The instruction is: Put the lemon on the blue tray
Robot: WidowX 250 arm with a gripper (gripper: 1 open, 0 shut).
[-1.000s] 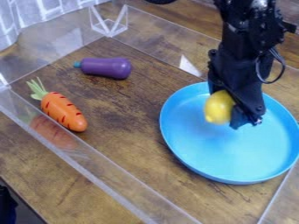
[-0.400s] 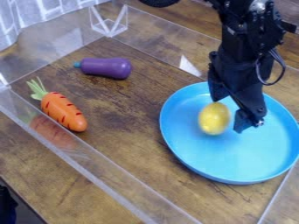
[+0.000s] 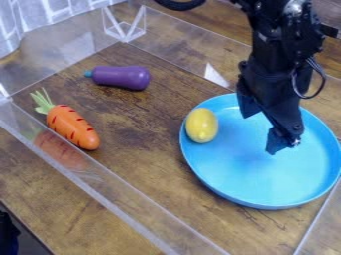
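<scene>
We see the lemon (image 3: 201, 125) at the blue tray's (image 3: 261, 174) ten o'clock; with our gripper (image 3: 262, 133) wide, we should lift straight up.

Lemon (image 3: 201, 125) (yellow) on blue tray (image 3: 261, 167)

I see a purple eggplant (image 3: 123, 77) lying on the wooden table (image 3: 127, 180), its stem end pointing toward the clear panels' corner. Near it I see an orange carrot (image 3: 72, 127) with green leaves, and clear panels (image 3: 111, 189) run along the wood.
</scene>
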